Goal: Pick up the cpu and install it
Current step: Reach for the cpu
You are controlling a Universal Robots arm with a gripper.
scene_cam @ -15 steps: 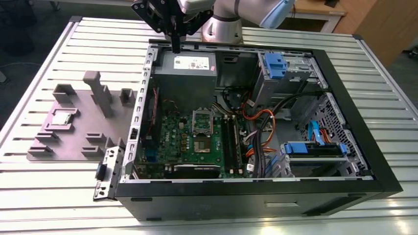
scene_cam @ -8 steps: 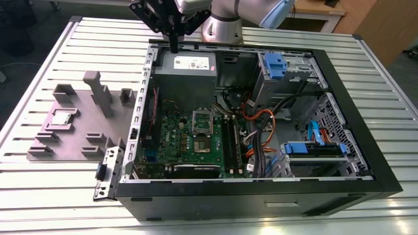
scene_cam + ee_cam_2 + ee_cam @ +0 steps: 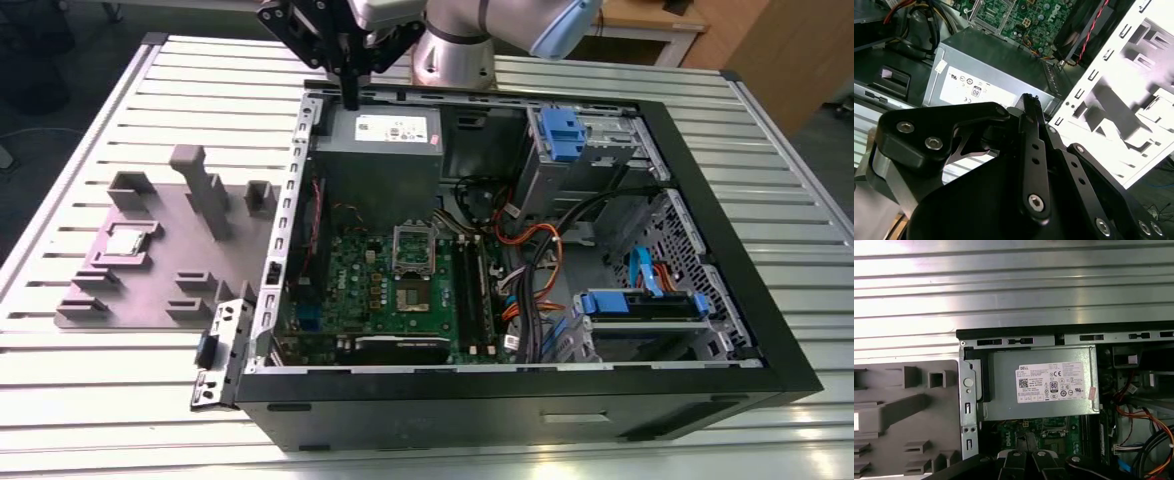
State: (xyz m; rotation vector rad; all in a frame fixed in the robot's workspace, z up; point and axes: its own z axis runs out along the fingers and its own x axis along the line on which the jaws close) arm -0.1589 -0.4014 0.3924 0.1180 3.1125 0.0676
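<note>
Closest to the lens in the second wrist view sat the end effector (image 3: 1030, 102), its fingers (image 3: 1033, 145) pressed together, gripping nothing. The cpu (image 3: 127, 241) lay flat in a grey fixture (image 3: 160, 272) on the tabletop (image 3: 774, 180), on the exterior view's left of the computer case (image 3: 534, 405), well apart from the fingers. Fetching it well likely meant spreading the fingers, squaring over the chip and gripping its edges only. The arm (image 3: 454, 55) pointed straight down above the power supply (image 3: 378, 160) at the case's corner

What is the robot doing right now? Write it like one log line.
gripper: shut, holding nothing, over case edge by grey labelled box | cpu: on grey tray beside case, untouched | install: not done
</note>
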